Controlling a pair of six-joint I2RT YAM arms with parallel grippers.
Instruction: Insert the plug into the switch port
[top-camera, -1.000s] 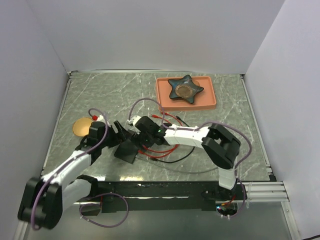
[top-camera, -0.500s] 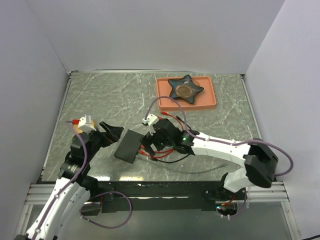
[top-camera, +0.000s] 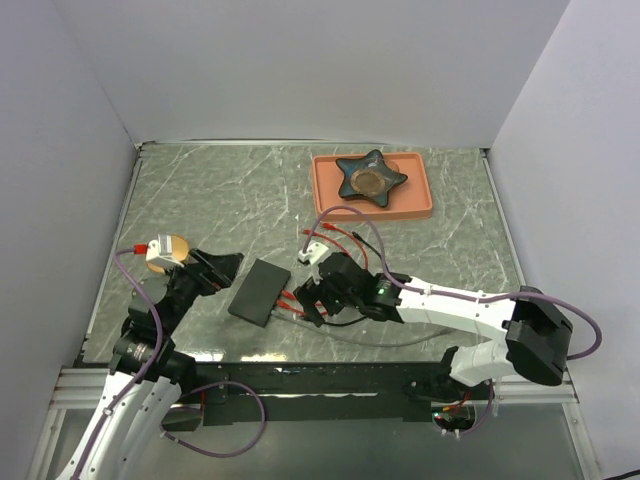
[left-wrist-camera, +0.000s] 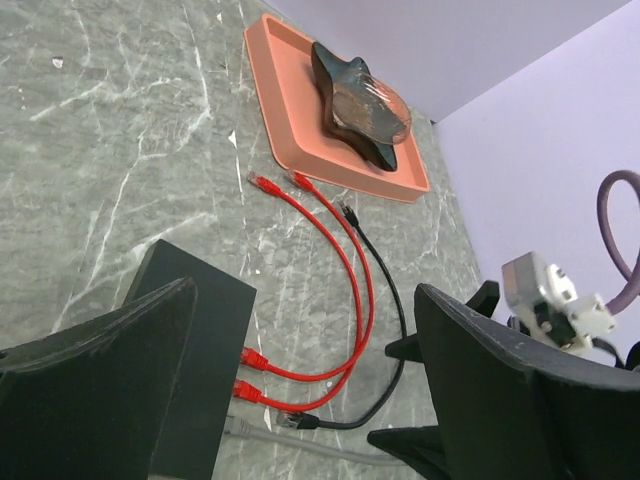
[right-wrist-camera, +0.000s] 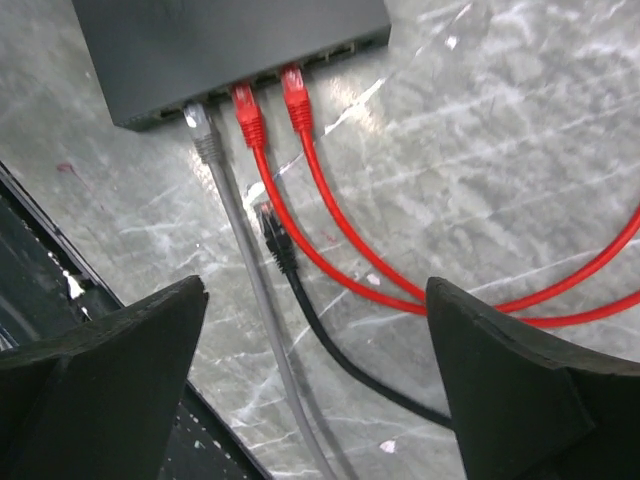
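Observation:
The switch is a flat black box lying on the marble table between my two grippers. In the right wrist view the switch has a grey plug and two red plugs in its sockets. The black plug lies loose on the table, a short way from the socket row, between the grey and red cables. It also shows in the left wrist view. My right gripper is open and empty above it. My left gripper is open and empty just left of the switch.
An orange tray with a dark star-shaped dish stands at the back right. The free ends of the red cables lie in front of it. A tan disc sits at the left, partly hidden by my left wrist.
Both grippers have drawn back from the switch, the left one to the left and the right one to the right. The switch now lies uncovered between them.

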